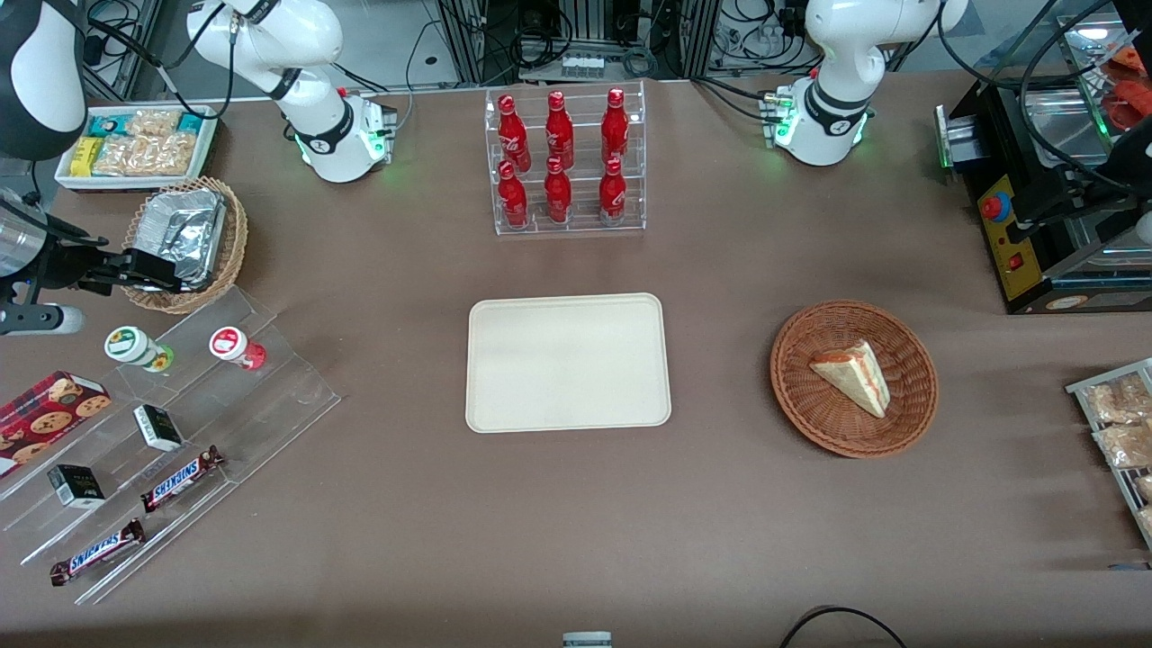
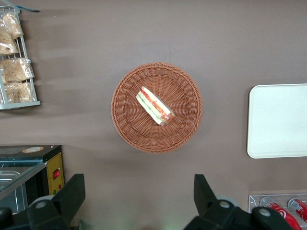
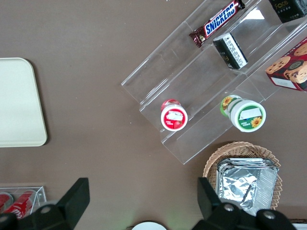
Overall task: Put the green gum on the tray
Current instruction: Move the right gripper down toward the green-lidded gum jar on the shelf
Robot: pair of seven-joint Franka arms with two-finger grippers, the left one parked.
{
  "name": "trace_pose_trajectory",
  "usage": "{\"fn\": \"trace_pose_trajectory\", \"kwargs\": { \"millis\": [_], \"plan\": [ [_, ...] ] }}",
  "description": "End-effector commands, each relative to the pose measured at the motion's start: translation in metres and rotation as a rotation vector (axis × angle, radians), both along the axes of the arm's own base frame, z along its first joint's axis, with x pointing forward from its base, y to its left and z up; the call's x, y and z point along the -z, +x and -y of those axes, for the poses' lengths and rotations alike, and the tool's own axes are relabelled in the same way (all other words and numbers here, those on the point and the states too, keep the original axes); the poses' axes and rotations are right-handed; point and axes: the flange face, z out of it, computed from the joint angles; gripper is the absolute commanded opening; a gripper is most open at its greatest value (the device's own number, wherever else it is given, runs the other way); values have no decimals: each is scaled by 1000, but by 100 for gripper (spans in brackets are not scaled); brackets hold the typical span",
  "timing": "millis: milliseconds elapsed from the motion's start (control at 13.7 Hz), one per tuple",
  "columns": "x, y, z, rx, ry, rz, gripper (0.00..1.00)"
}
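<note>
Both jaws apart; gripper (image 1: 166, 273) over foil basket (image 1: 184, 243), partly hiding it.

My black matt gripper (image 1: 153, 270) hangs open over crinkled, shiny foil trays (image 1: 180, 236) in a woven wicker basket (image 1: 229, 256); beside it the green gum (image 1: 135, 347), a smooth plastic canister, stands on a clear glossy acrylic stepped shelf (image 1: 261, 396), while the cream tray (image 1: 567, 362) looks matt and faintly grained on the dull brown table (image 1: 576, 522)
</note>
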Motion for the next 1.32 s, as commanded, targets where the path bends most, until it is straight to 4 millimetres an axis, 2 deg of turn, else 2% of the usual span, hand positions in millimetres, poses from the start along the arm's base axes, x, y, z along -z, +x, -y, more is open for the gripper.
{"fn": "trace_pose_trajectory", "kwargs": {
  "millis": [0,220,512,659,951,1244],
  "plan": [
    [-2,7,0,-2,-17,-9,100],
    [1,7,-8,-20,-23,-14,100],
    [24,7,6,-59,-13,-23,100],
    [40,4,32,-164,10,-25,100],
    [62,-11,60,-306,21,33,100],
    [85,-20,97,-515,30,78,100]
  ]
}}
